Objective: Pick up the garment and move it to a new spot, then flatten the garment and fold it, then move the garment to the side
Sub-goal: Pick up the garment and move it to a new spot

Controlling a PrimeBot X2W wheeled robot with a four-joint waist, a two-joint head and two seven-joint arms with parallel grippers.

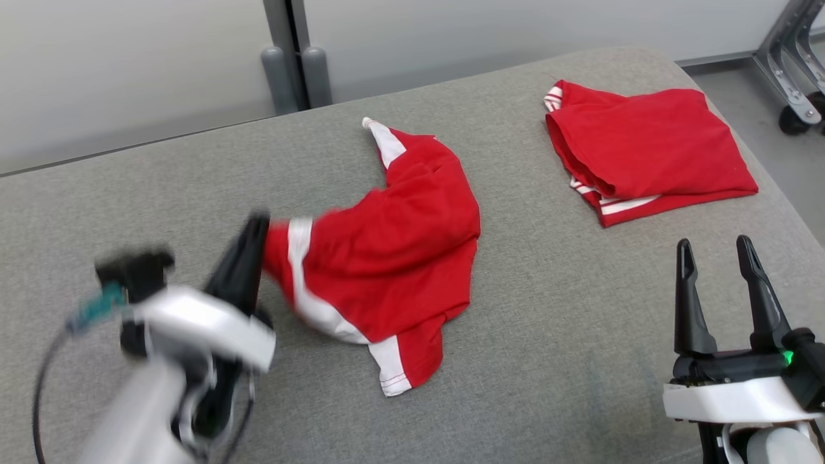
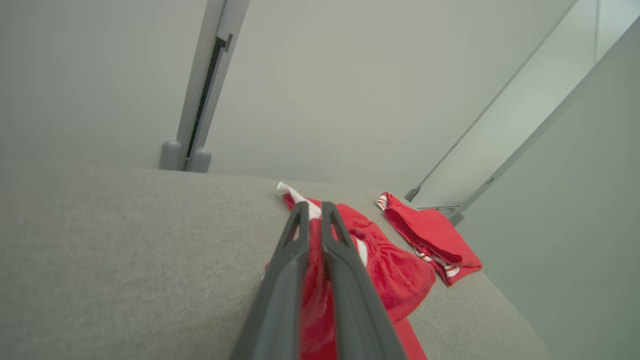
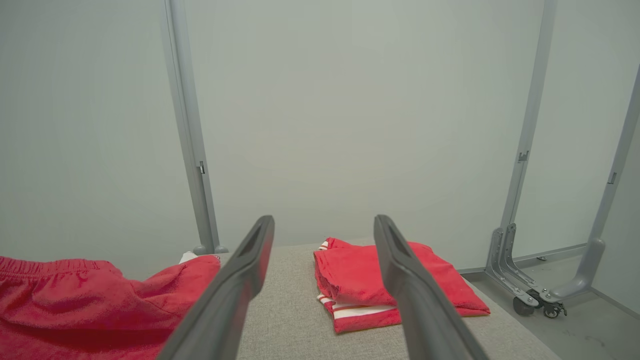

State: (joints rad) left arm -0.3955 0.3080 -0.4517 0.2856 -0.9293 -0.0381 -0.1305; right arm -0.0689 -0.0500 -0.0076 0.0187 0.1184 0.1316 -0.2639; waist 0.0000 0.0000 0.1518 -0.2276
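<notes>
A crumpled red garment [image 1: 393,251] with white stripes lies in the middle of the grey padded table [image 1: 161,180]. My left gripper [image 1: 258,225] is shut on its left edge, blurred in the head view. In the left wrist view the red garment [image 2: 390,270] is pinched between the two dark fingers [image 2: 295,250], close together. My right gripper [image 1: 715,254] stands open at the lower right, apart from the cloth, nothing between its fingers [image 3: 250,260]. In the right wrist view the garment [image 3: 75,300] rises at the lower left.
A second red garment [image 1: 644,148], folded, lies at the table's far right; it also appears as a folded red piece [image 3: 400,285] ahead of my right gripper. A grey post [image 1: 296,64] stands behind the table. A wheeled metal frame [image 1: 796,77] stands on the floor at right.
</notes>
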